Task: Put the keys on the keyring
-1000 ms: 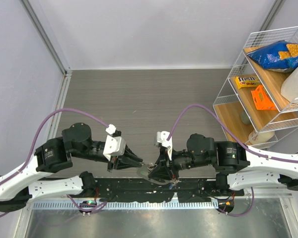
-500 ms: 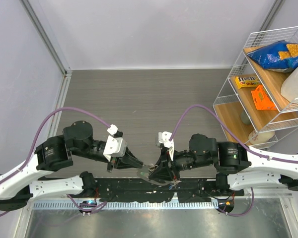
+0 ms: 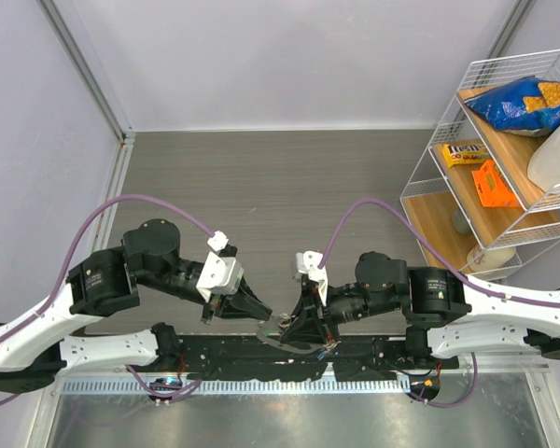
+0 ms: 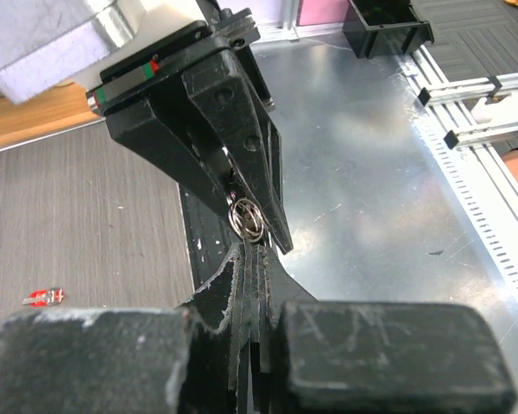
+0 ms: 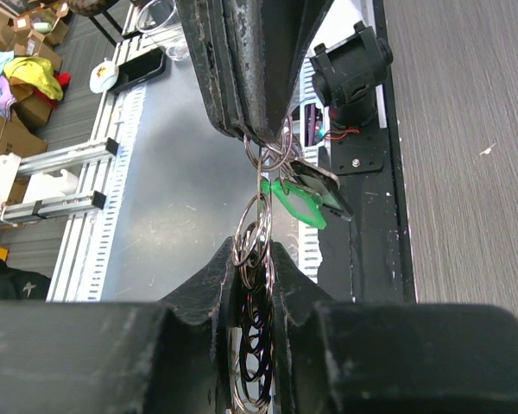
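The keyring (image 5: 257,226), a chain of thin linked wire rings, hangs stretched between both grippers high above the table's near edge. My right gripper (image 5: 255,259) is shut on its lower rings, which fill the gap between the pads. My left gripper (image 4: 255,252) is shut, tips pinching the upper rings (image 4: 246,216). A green-headed key (image 5: 295,203) dangles from the rings beside the left gripper's tips. A red-headed key (image 4: 43,297) lies alone on the wooden tabletop. From above, the left gripper (image 3: 264,317) and right gripper (image 3: 292,327) meet tip to tip.
A white wire rack (image 3: 504,140) with snack packets stands at the right edge. The black base rail (image 3: 289,359) and a metal sheet (image 4: 371,190) lie under the grippers. Purple cables (image 3: 355,210) arch over both arms.
The left gripper's jaws have closed and its tips have moved in onto the rings held by the right gripper. The right gripper has kept its grip and barely moved.
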